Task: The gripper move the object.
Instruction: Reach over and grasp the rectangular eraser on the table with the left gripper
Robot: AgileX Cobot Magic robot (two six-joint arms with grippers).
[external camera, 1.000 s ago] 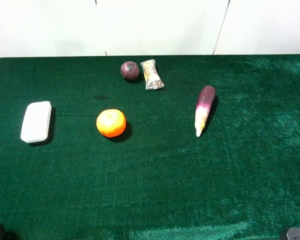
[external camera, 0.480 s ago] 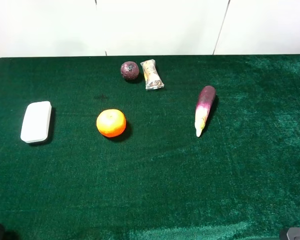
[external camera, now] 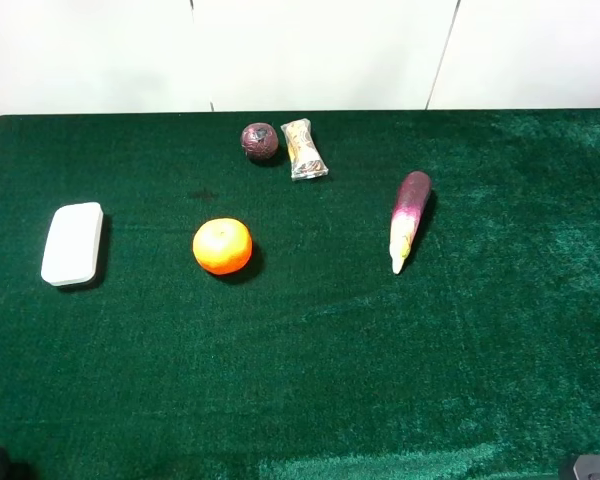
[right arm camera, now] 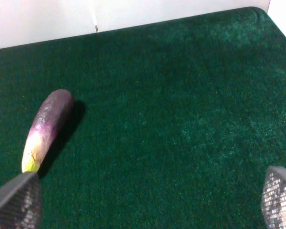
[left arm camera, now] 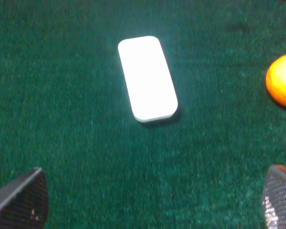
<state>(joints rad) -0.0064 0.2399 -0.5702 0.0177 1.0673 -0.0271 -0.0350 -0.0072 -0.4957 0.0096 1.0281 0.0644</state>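
The white block (external camera: 72, 244) lies flat on the green cloth at the left, to the left of the orange (external camera: 222, 246). In the left wrist view the block (left arm camera: 148, 78) lies ahead of my left gripper (left arm camera: 150, 202), which is open and empty, well short of the block; the orange (left arm camera: 282, 87) shows at the edge. My right gripper (right arm camera: 148, 200) is open and empty over bare cloth, with the eggplant (right arm camera: 46, 128) ahead of it to one side. In the exterior view only small bits of both arms show at the bottom corners.
A purple-white eggplant (external camera: 408, 220) lies right of centre. A dark round fruit (external camera: 260, 140) and a wrapped packet (external camera: 304, 149) lie at the back middle. A white wall runs behind the table's far edge (external camera: 300, 110).
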